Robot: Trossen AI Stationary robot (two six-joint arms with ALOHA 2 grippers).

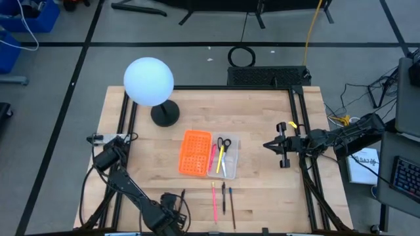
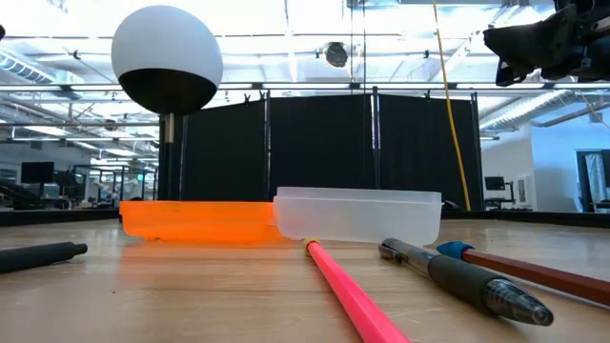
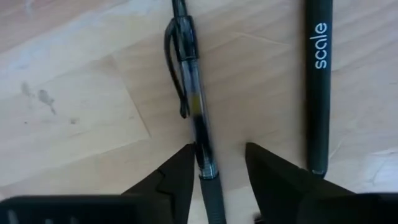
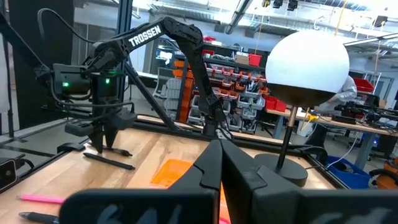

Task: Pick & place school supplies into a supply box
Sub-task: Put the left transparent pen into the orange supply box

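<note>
My left gripper (image 3: 219,155) points down, open, close to the table's near edge (image 1: 172,202). Its fingers stand on either side of a black pen with a clear barrel (image 3: 193,99), which lies flat on the wood. A second black pen marked "scale" (image 3: 318,87) lies beside it. The supply box (image 1: 195,153) sits mid-table, and its clear tray (image 1: 231,164) holds scissors, a yellow pencil and a pink one. A pink pencil (image 1: 214,200), a black pen (image 1: 223,196) and a brown pencil (image 1: 232,206) lie near it. My right gripper (image 4: 221,163) is shut and waits at the table's right (image 1: 279,145). My left gripper comes from above with its fingers across the pen, where the clear barrel meets the dark grip (image 3: 201,163). One fingertip (image 3: 184,167) stands right against the pen's side, and I cannot tell whether it touches. The other fingertip is clear of the pen, which lies flat on the table.
A white globe lamp (image 1: 149,82) on a black base (image 1: 165,115) stands at the far left. Black rails (image 1: 298,124) frame the tabletop. Bare wood lies between the box and the left arm.
</note>
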